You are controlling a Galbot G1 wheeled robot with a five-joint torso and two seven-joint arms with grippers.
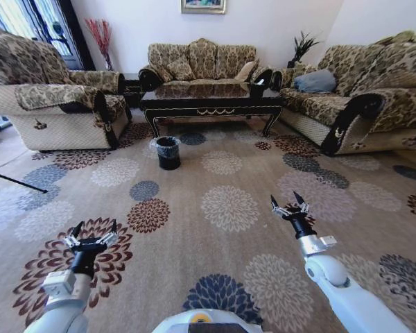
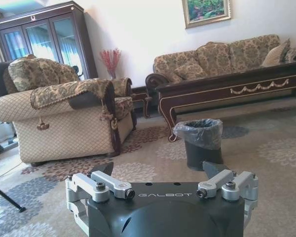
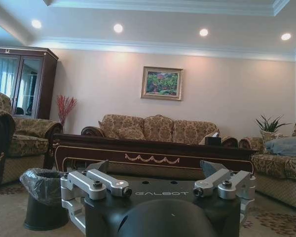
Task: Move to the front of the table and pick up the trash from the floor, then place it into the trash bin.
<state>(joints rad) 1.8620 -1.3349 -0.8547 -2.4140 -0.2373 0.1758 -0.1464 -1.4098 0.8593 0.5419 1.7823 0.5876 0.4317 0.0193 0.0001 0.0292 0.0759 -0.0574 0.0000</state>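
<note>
The dark wood table with gold trim stands far ahead across the flower-patterned carpet floor. In front of its left leg stands the black trash bin, lined with a clear bag. The trash is too small to make out on the carpet. Low over the near carpet, my left gripper is open and holds nothing. My right gripper is likewise open and holds nothing. The left wrist view looks past its open gripper at the bin and table. Beyond the right wrist's gripper are the bin and table.
An armchair stands at the left, a sofa behind the table, and a long sofa at the right. A thin black rod lies across the carpet at the far left. Wide open carpet lies between me and the bin.
</note>
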